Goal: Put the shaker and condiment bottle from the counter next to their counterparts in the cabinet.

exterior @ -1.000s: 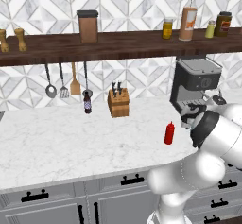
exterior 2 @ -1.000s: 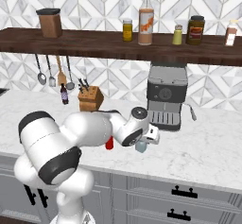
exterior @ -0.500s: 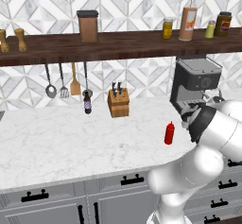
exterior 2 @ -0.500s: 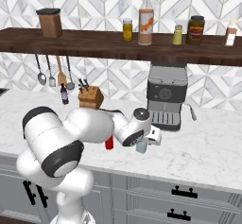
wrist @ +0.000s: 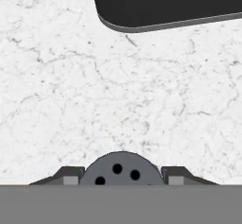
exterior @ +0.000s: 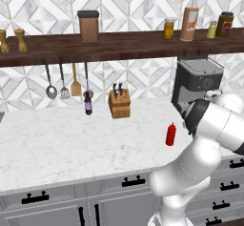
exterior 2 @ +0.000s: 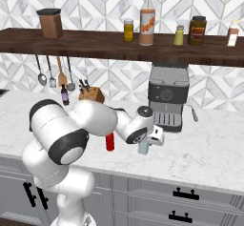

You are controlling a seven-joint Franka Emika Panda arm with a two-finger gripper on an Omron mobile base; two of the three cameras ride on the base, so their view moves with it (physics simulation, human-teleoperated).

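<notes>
While the bottle point(exterior 2: 110, 141) is sitting on the counter point(exterior 2: 209, 148) at the left, partly behind my forearm, I'm working the first item: the shaker point(exterior 2: 143, 147). It's standing on the marble just right of the bottle, in front of the coffee machine point(exterior 2: 167, 96). The gripper point(exterior 2: 148, 141) is sitting over it. In the hand view the shaker's holed cap point(wrist: 120, 170) is lying between the two fingertips point(wrist: 66, 176), each just beside it. I can't tell whether they're clamping it, so I'm calling the grasp unconfirmed.

I'm judging this as the pick step. Next I'm needing a firm pinch, then a straight lift, then a high reach to the cabinet point(exterior 2: 95, 46), setting down beside the yellow-green shaker point(exterior 2: 179, 35).

Arm is folding low, elbow left, wrist pointing down at the counter.
</notes>
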